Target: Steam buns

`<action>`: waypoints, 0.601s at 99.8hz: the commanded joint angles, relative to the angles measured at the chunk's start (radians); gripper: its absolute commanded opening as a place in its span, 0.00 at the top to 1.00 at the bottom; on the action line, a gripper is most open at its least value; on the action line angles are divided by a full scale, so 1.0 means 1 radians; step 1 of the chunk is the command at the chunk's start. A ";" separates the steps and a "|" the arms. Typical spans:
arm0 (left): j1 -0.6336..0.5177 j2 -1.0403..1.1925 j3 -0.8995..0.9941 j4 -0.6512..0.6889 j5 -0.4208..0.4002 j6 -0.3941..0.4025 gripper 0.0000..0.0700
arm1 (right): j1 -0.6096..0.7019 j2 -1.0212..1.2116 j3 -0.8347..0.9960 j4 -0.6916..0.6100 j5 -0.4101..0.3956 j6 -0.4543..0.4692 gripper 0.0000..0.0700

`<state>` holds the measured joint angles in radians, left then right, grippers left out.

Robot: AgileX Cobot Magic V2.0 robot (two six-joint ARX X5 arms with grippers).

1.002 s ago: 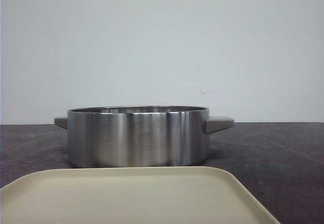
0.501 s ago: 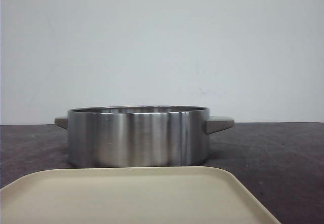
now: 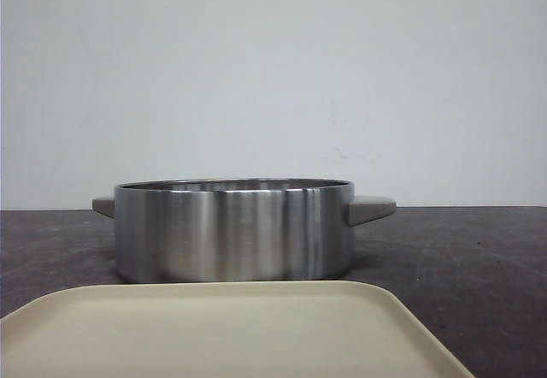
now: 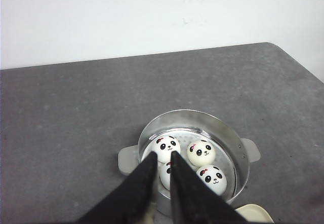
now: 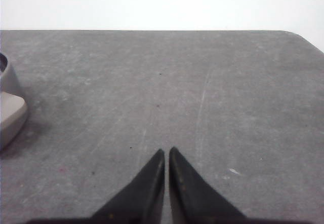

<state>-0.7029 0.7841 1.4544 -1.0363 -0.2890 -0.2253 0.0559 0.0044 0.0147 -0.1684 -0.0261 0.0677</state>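
Several white panda-faced buns lie inside the steel steamer pot: one bun at the far side, another bun beside it, a third bun nearer. One more bun is partly hidden behind my fingers. My left gripper hangs above the pot, its black jaws a narrow gap apart with nothing between them. My right gripper is shut and empty over bare table. In the front view the pot hides the buns behind its wall, and neither gripper shows.
A beige tray lies in front of the pot, its corner showing in the left wrist view. A pot handle sits beside the right gripper's area. The dark table ends at a white wall.
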 commanded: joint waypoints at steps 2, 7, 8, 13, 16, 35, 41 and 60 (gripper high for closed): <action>-0.007 0.005 0.014 0.011 -0.002 0.004 1.00 | -0.001 -0.001 -0.003 0.011 0.000 -0.001 0.99; -0.007 0.005 0.014 0.011 -0.002 0.004 1.00 | -0.001 -0.001 -0.003 0.011 0.000 -0.001 0.99; -0.007 0.005 0.014 0.011 -0.002 0.004 1.00 | -0.001 -0.001 -0.003 0.011 0.000 -0.001 0.99; -0.007 0.004 0.014 0.011 -0.002 0.004 1.00 | -0.001 -0.001 -0.003 0.011 0.000 -0.001 0.99; -0.007 0.004 0.014 0.011 -0.002 0.004 1.00 | -0.001 -0.001 -0.003 0.011 0.000 -0.001 0.99; -0.007 0.004 0.014 0.011 -0.002 0.004 1.00 | -0.001 -0.001 -0.003 0.011 0.000 -0.001 0.99; -0.007 0.004 0.014 0.011 -0.002 0.004 1.00 | -0.001 -0.001 -0.003 0.011 0.000 -0.001 0.99; -0.004 0.004 0.014 0.008 -0.003 0.028 1.00 | -0.001 -0.001 -0.003 0.011 0.000 -0.001 0.99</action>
<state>-0.7025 0.7841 1.4544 -1.0374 -0.2890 -0.2241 0.0559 0.0044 0.0147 -0.1684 -0.0261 0.0677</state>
